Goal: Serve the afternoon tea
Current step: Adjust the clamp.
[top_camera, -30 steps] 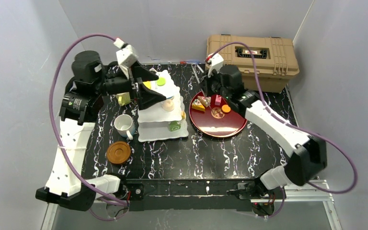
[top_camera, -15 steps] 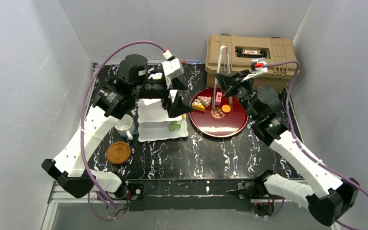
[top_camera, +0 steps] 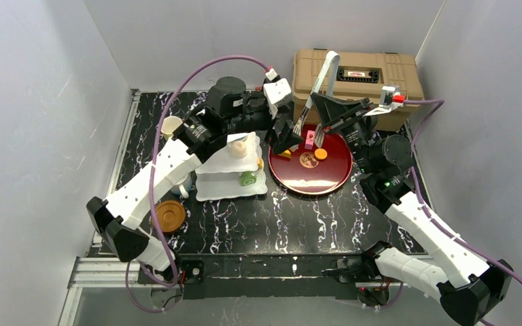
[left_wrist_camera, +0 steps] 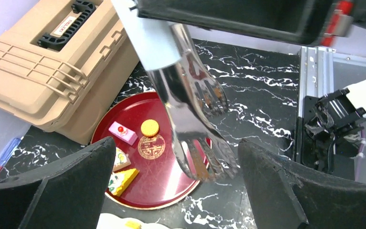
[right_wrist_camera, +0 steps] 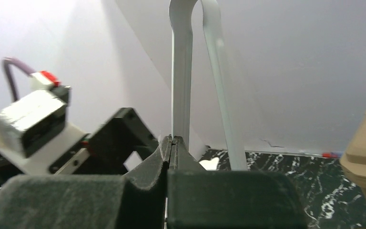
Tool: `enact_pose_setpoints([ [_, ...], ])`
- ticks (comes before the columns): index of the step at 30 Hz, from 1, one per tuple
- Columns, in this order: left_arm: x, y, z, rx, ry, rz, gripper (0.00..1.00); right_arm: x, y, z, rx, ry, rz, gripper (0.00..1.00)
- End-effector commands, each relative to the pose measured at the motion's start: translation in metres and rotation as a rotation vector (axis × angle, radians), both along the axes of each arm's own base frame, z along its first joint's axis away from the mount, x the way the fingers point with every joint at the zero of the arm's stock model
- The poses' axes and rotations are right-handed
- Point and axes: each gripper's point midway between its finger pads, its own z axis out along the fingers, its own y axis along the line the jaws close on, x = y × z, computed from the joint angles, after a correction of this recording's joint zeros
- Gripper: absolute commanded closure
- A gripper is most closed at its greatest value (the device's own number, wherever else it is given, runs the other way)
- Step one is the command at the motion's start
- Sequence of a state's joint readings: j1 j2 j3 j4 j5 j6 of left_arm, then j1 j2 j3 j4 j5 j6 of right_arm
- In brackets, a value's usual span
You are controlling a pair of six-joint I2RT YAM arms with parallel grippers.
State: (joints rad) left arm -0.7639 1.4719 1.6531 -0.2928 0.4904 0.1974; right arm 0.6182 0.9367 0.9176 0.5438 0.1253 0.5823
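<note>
My right gripper [top_camera: 326, 114] is shut on one arm of metal tongs [top_camera: 332, 54], held tilted above the back of the dark red tray [top_camera: 326, 173]. In the right wrist view the tongs [right_wrist_camera: 181, 71] rise from the closed fingers. My left gripper [top_camera: 283, 136] is open and empty at the tray's left edge. In the left wrist view the tong tips [left_wrist_camera: 190, 109] hang between its fingers [left_wrist_camera: 57, 186]. The tray [left_wrist_camera: 171, 181] holds a pink cake [left_wrist_camera: 122, 132], a round biscuit [left_wrist_camera: 149, 127] and two wedges [left_wrist_camera: 121, 180]. The white cake stand [top_camera: 234, 163] carries a few pastries.
The tan ribbed case [top_camera: 374, 78] stands behind the tray. A pale yellow-green mug [top_camera: 171, 125] sits at the back left. A brown coaster [top_camera: 168, 215] lies front left. The white mug is mostly hidden under my left arm. Grey walls close in on three sides.
My left arm has swung right from the cake stand to the tray's left edge. My right gripper has lifted the tongs up off the tray and back to the right.
</note>
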Motion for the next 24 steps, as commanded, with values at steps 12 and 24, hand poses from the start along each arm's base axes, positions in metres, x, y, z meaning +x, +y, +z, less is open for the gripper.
enact_pose_setpoints([
  [12, 0.001, -0.011, 0.049, -0.162, -0.044, 0.001, 0.16, -0.028, 0.012, 0.042, 0.106, -0.145, 0.148, 0.99],
  [24, 0.014, -0.011, 0.049, -0.17, -0.063, 0.064, 0.68, -0.028, 0.019, 0.034, 0.07, -0.137, 0.138, 0.99],
])
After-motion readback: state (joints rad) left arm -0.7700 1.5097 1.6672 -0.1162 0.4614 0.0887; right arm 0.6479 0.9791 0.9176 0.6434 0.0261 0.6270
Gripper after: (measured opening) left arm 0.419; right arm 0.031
